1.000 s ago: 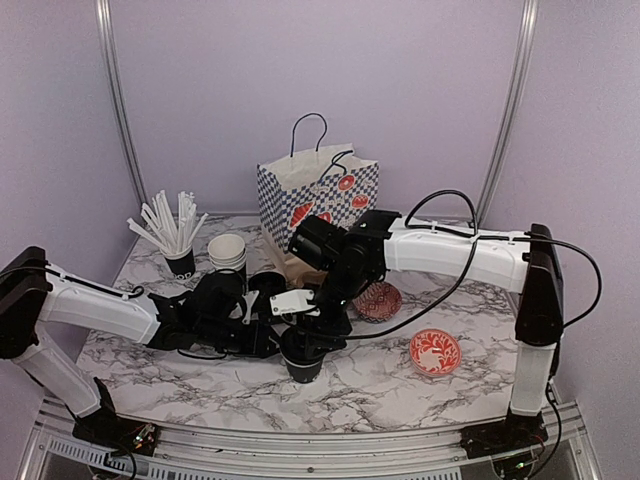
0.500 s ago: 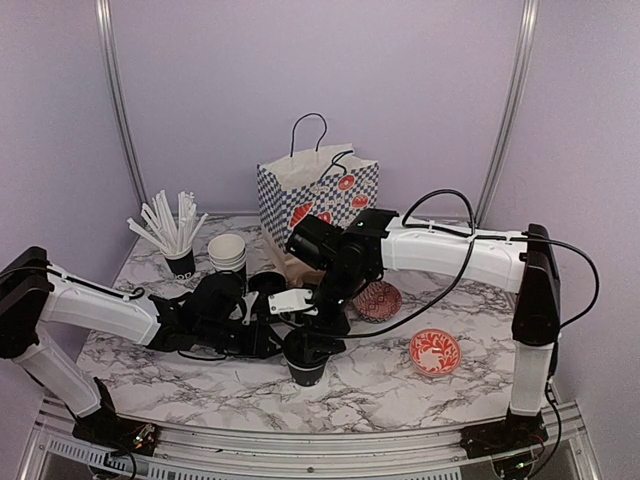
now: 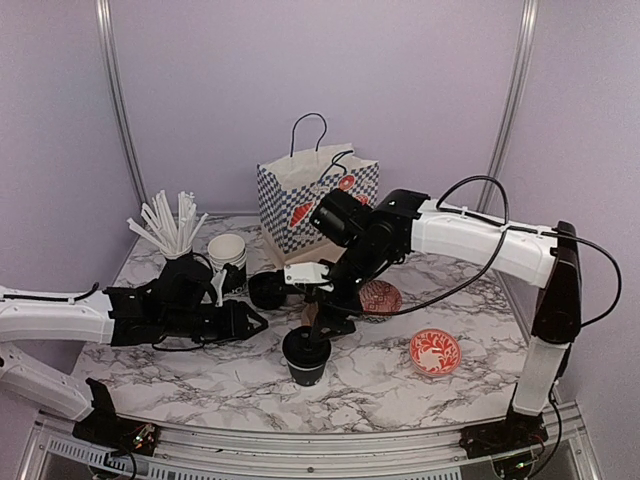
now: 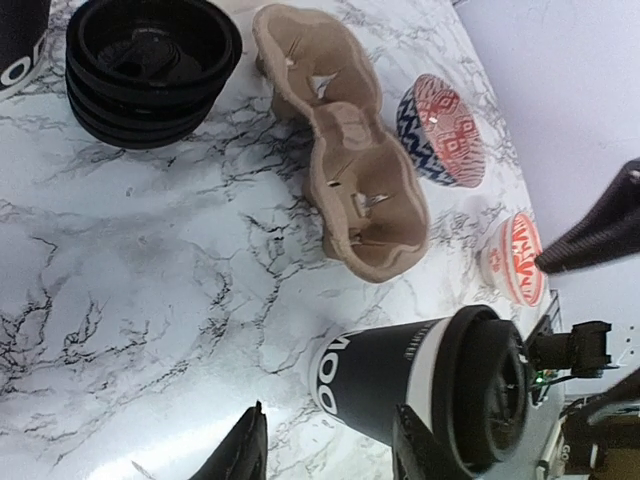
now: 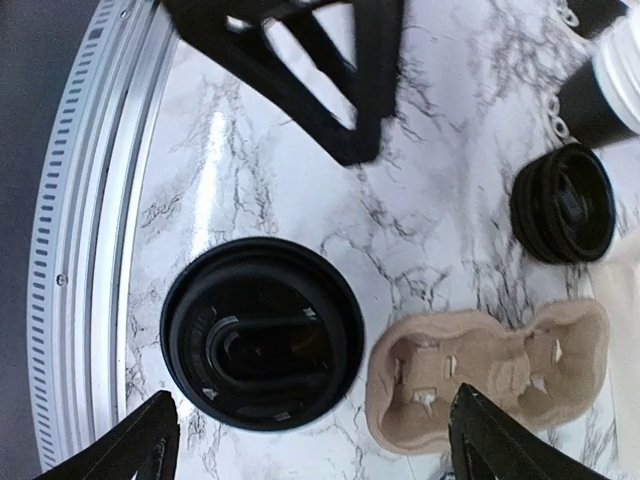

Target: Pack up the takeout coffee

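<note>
Currently: lid is on the coffee cup (image 3: 305, 357), which stands upright near the front of the table (image 3: 200, 380). Right gripper (image 5: 312, 400) hovers over it, jaws spread, empty. Left gripper (image 4: 328, 430) sits to its left, jaws apart, touching nothing. Judged next: grasp the cup and seat it in the empty cardboard carrier (image 4: 352, 190). Bag (image 3: 318, 195) contents not visible.

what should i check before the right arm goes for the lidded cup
1. lid seated flat on the lidded cup: ok
2. cup upright on the marble table: ok
3. right pincer open, above the lid: ok
4. left pincer open, clear of the cup: ok
5. carrier pockets empty: ok
6. room inside the bag: cannot tell
</note>
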Controlling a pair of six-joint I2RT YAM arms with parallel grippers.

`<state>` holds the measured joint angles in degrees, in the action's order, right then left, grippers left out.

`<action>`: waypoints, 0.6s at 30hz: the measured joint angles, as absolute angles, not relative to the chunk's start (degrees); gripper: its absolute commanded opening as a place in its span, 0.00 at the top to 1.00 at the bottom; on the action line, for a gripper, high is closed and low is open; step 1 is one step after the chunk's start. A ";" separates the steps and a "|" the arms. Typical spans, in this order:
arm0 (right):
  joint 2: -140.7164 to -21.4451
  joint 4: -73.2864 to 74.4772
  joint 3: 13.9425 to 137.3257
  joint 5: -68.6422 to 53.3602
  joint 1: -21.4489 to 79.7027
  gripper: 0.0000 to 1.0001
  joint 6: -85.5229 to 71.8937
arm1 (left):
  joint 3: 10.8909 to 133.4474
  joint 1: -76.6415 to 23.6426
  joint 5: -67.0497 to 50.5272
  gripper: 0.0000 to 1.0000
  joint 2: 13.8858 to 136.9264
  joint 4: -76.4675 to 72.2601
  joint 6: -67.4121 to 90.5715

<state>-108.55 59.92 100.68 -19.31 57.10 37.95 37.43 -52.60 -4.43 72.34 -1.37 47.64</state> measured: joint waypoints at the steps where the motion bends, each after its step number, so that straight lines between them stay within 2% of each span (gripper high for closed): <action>1: -107.35 59.16 99.79 -20.10 55.88 0.15 37.32 | 37.43 -52.80 -4.27 0.56 70.41 -0.91 48.51; 5: -100.92 54.65 93.67 -25.06 47.79 0.26 32.08 | 38.13 -54.54 -4.45 0.56 65.82 -0.47 52.25; 10: -98.56 49.58 85.45 -34.70 37.47 0.33 25.08 | 39.70 -57.87 -6.02 0.60 67.55 -0.47 56.47; 18: -100.42 46.89 77.43 -45.87 35.62 0.37 19.59 | 40.27 -60.18 -6.70 0.63 71.24 -0.21 60.71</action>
<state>-100.42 46.89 77.43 -45.87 35.62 19.59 40.27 -60.18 -6.70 71.24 -0.21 60.71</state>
